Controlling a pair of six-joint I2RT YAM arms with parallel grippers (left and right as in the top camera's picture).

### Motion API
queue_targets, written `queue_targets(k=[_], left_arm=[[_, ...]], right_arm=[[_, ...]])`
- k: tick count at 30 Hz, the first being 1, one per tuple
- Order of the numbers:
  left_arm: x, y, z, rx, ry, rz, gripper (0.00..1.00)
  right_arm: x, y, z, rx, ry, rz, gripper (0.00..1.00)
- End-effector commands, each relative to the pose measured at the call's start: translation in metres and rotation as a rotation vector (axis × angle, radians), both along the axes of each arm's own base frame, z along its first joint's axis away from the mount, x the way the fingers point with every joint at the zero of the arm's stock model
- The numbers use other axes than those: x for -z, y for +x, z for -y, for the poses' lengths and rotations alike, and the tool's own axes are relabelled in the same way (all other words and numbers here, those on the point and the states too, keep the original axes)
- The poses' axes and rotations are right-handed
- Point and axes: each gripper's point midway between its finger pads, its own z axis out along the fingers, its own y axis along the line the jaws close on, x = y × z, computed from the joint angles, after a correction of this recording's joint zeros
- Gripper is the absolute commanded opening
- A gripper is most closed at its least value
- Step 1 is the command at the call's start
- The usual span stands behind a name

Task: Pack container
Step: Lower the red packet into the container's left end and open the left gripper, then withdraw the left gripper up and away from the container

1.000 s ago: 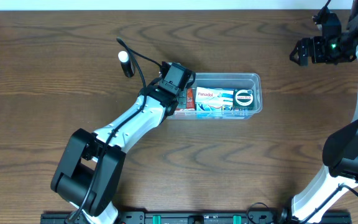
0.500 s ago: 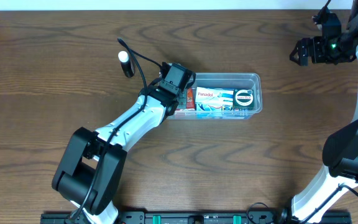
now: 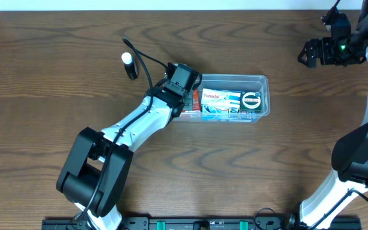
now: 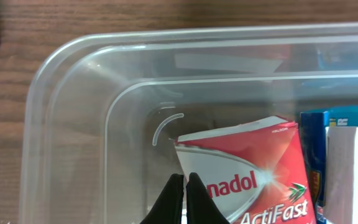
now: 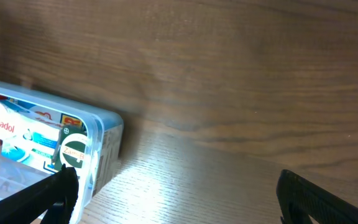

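The clear container lies mid-table with several small boxes in it. My left gripper reaches into its left end. In the left wrist view the left gripper is shut, black tips pressed together with nothing between them, right beside the corner of a red Panadol ActiFast box. The container's rounded corner and rim curve around them. My right gripper hovers open, far off at the back right. In its own view the right gripper looks across bare wood at the container's right end.
A white and blue Panadol box and a green box with a round white logo fill the container's middle and right. A blue box and a white one lie beside the red box. A black stick with a white tip lies left of the container.
The left arm's lower links have shifted slightly. The left gripper stays at the container's left end and the right arm has not moved.
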Motion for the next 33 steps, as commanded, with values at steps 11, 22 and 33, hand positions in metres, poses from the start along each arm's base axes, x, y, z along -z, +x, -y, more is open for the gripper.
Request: queue_targets(k=[11,22,33], left_arm=[[0.006,-0.008,0.013,0.073,-0.042,-0.077,0.06],[-0.081,0.008,0.029,0.175,-0.096,0.003,0.06],[-0.169,0.048,-0.081,-0.031,-0.113,0.192,0.06]], right_arm=[[-0.006,0.002,0.003,0.019,0.004,0.014,0.99],[-0.006,0.002,0.003,0.019,0.004,0.014,0.99],[-0.006,0.002,0.003,0.019,0.004,0.014,0.99]])
